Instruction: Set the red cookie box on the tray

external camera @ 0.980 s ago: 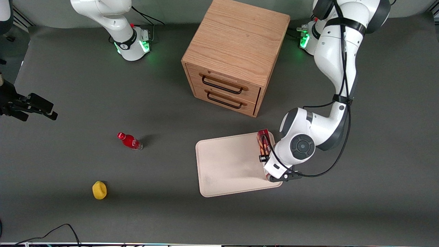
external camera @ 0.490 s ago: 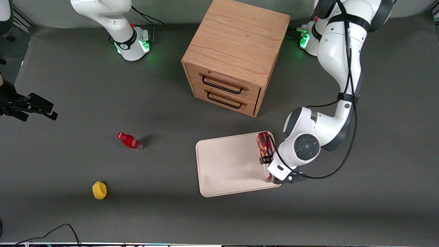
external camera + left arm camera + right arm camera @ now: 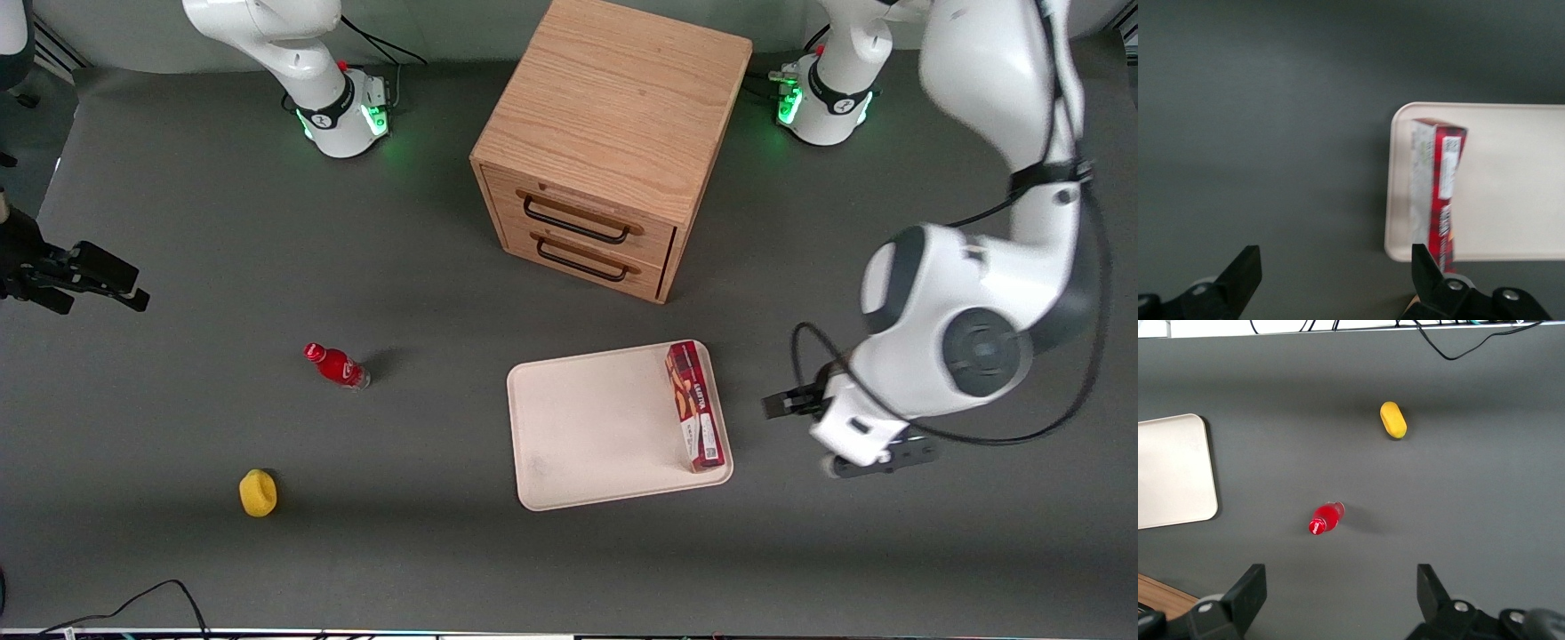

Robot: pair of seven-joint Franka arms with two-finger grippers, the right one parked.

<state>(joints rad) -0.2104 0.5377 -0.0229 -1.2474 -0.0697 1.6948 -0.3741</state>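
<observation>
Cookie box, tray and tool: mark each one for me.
red cookie box [image 3: 696, 406], front view, middle of its top face.
tray [image 3: 587, 427], front view, bare floor.
tool [image 3: 1331, 280], left wrist view, midway between its open fingertips, above the table beside the tray.

One red cookie box, one tray, one gripper

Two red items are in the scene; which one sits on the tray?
The red cookie box, long and narrow, lying along the tray's edge nearest the working arm. The small red bottle stands on the bare table. The gripper is open, clear of the box.
</observation>
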